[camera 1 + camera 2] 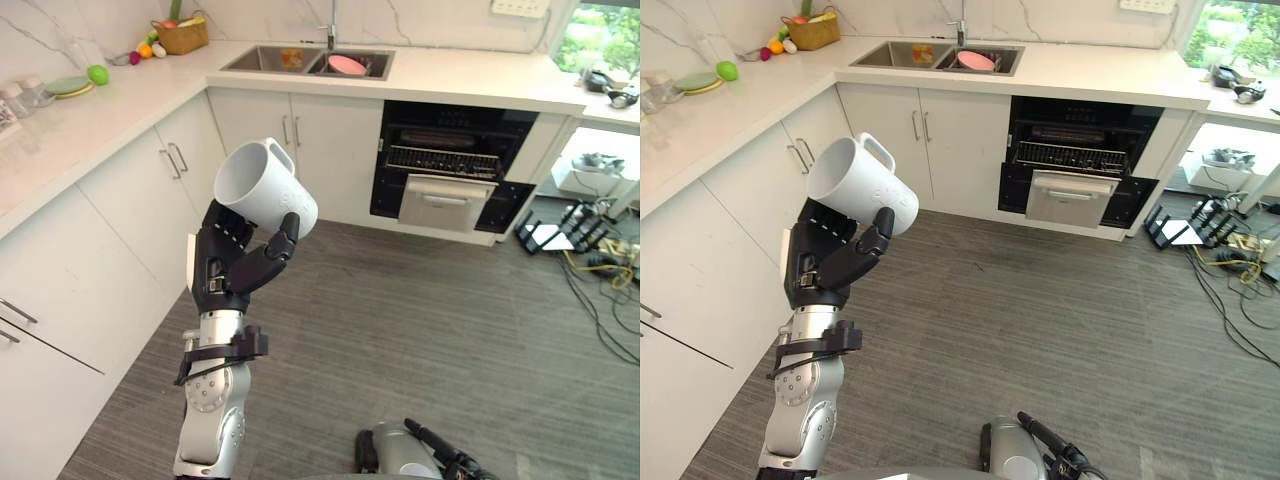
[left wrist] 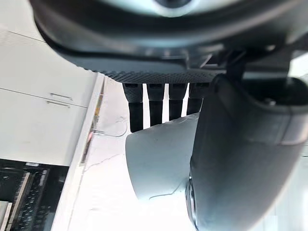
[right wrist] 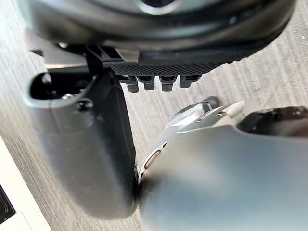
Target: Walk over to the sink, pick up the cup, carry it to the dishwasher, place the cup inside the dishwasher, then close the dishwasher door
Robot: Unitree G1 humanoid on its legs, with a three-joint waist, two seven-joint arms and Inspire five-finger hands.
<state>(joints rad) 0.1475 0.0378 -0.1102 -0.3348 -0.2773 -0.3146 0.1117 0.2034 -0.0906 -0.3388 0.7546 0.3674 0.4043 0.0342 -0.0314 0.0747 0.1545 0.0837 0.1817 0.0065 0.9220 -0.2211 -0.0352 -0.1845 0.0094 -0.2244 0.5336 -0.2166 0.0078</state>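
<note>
White glazed ceramic, I judge: the cup (image 1: 262, 185) sits in my left hand (image 1: 228, 265), held up well clear of the floor (image 1: 400, 320). It is tilted, with its mouth toward 10 o'clock and its handle (image 1: 880, 152) at 1 o'clock on the body. My fingers curl round the far wall and my thumb (image 1: 275, 250) presses across the near side, so I am clamping the barrel and not the handle. The cup looks empty, so I expect it to be light. It is stiff, though, and its glaze is likely slick against hard fingers. It would probably chip or shatter if it fell on this floor. The barrel just below the rim seems the safest place to hold it, with thumb opposite fingers. That leaves the handle free for setting the cup on a rack. The dishwasher (image 1: 445, 165) stands open at 1 o'clock, well apart from me, and the sink (image 1: 255, 60) lies at 12 o'clock. My right hand (image 3: 82, 144) hangs over the floor, and it is open.
</note>
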